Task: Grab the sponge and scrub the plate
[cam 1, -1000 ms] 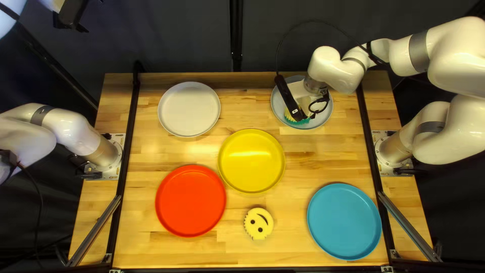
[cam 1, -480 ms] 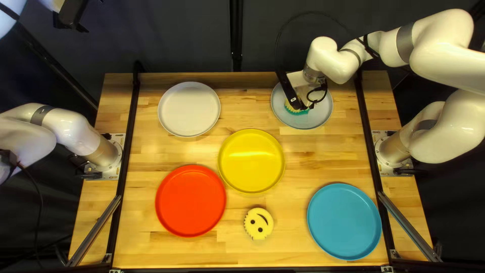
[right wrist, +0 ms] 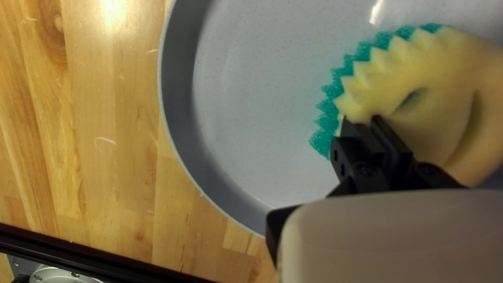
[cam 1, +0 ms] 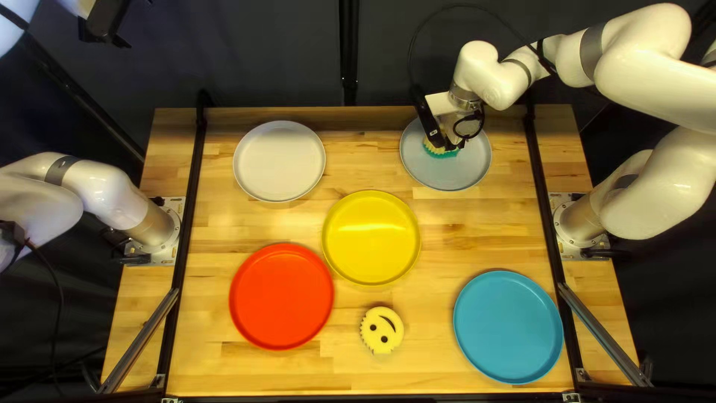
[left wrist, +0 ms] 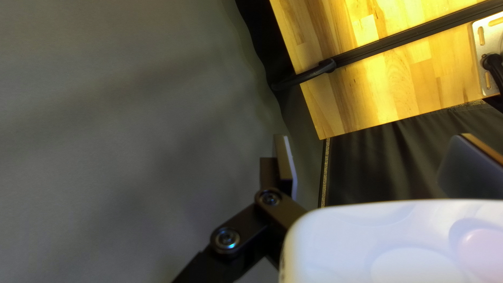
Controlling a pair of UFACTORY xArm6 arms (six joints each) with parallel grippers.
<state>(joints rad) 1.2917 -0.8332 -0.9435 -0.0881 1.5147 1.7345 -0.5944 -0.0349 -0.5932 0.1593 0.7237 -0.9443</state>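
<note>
Two fingers of the right gripper (cam 1: 455,140) clench the yellow-and-green sponge (right wrist: 445,73) inside the gray plate (right wrist: 251,105); the left gripper (cam 1: 104,21) holds its fingers apart.

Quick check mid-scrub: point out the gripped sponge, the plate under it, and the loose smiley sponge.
Gripped sponge (right wrist: 445,68): right wrist view, yellow foam face.
Plate (right wrist: 251,94): right wrist view, bare inner surface.
Smiley sponge (cam 1: 381,331): top left view, middle of its face.
</note>
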